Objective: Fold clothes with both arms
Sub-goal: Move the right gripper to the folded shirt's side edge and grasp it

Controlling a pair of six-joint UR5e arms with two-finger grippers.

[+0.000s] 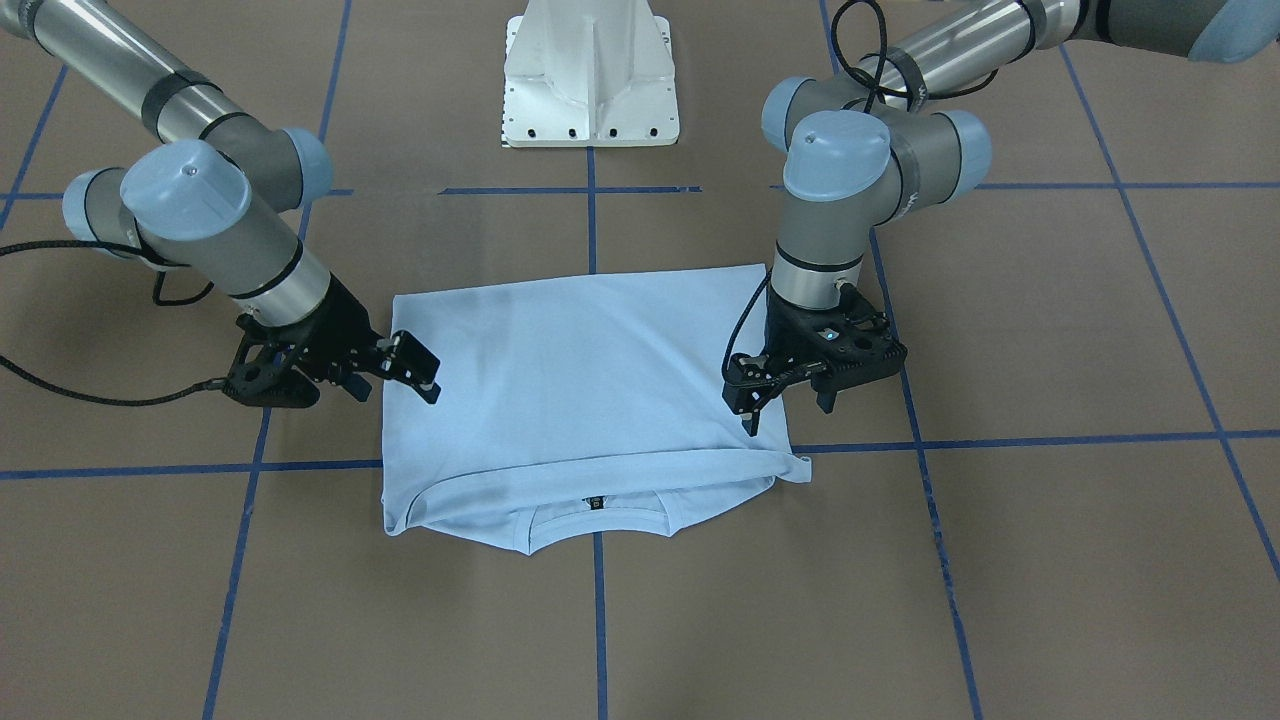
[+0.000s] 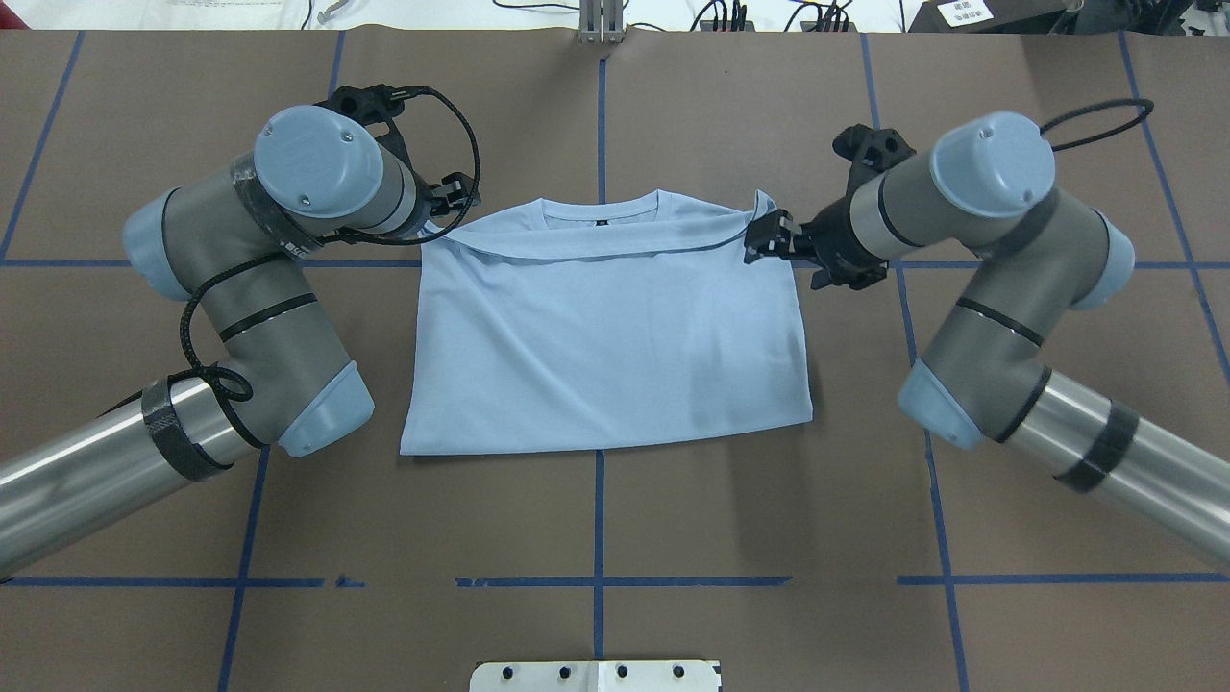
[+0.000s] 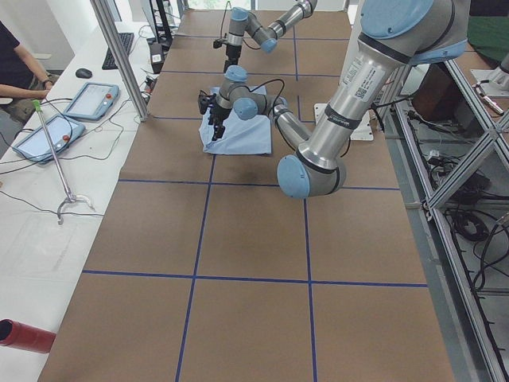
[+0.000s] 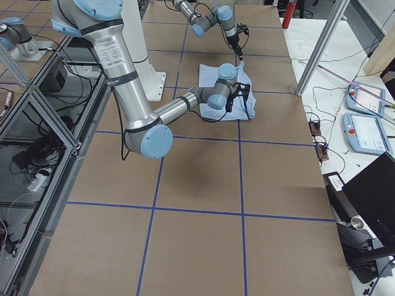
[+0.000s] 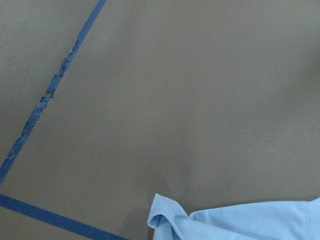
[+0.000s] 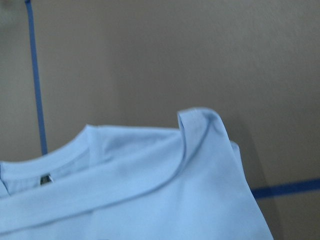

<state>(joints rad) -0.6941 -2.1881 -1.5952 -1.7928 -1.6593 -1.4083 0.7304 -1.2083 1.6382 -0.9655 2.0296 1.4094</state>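
Exterior front-facing first: the pale blue T-shirt (image 1: 590,380) lies flat on the brown table (image 1: 1050,330), doubled over so its hem edge sits just short of the collar (image 1: 600,518), with the dark neck label (image 1: 597,502) peeping out. To my eye the step in hand is moving the right gripper to its next grasp, with this first fold already let go. Doing it well means keeping both grippers clear of the cloth on the way, so neither drags the loose top layer off the collar. The right gripper (image 1: 418,368), on this view's left, shows its two fingers a little apart with no cloth between them. The left gripper (image 1: 748,405) points down by the opposite edge, and its jaws are parted. Overhead exterior puts each gripper at a collar-end corner, the right one's tips just beside the cloth and the left one mostly hidden behind its own wrist. Exterior left and exterior right suggest both hang a little above the shirt, though they are too small there to judge any grip. Left wrist-mounted sees mostly bare table and one rumpled shirt corner (image 5: 162,220) lying free at the bottom edge. Right wrist-mounted shows the collar, the label and a curled hem corner (image 6: 200,117) standing proud of the layer beneath. I'd want that flattened before the next fold, or the crease may set crooked.
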